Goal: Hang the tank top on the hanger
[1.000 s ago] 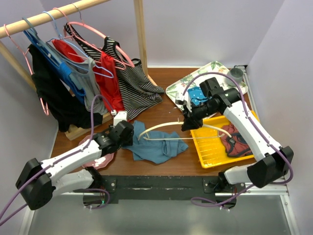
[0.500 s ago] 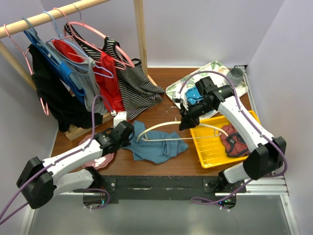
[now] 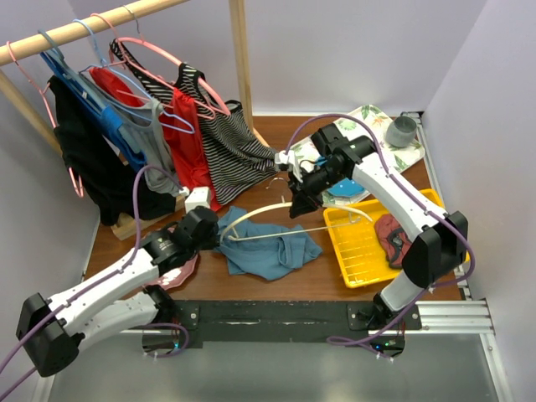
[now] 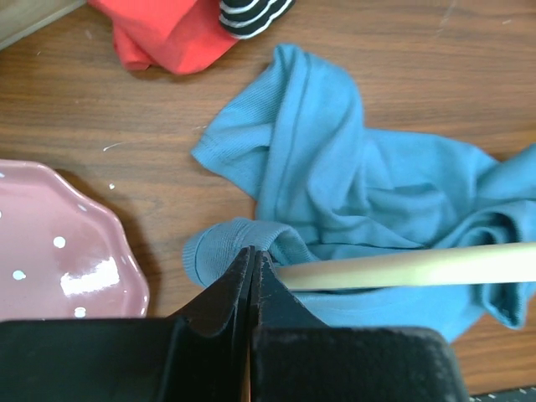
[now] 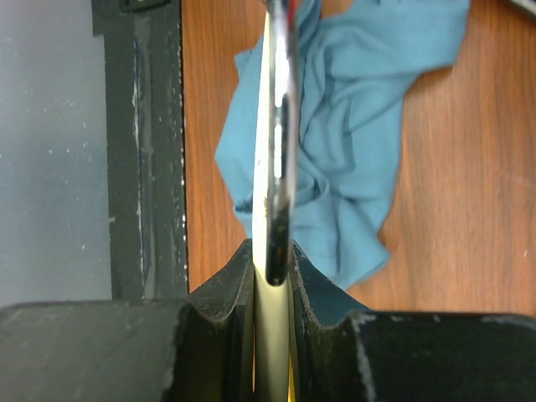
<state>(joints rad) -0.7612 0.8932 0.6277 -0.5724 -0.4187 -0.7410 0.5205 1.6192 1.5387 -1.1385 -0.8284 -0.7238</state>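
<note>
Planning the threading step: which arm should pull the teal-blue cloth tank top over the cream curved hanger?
Left: the left gripper pinches the tank top beside the hanger, which the right gripper holds.

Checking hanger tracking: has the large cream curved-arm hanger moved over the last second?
Yes. The large cream curved-arm hanger, held in the right gripper, has shifted left in the top view, away from the yellow plastic tray.
</note>
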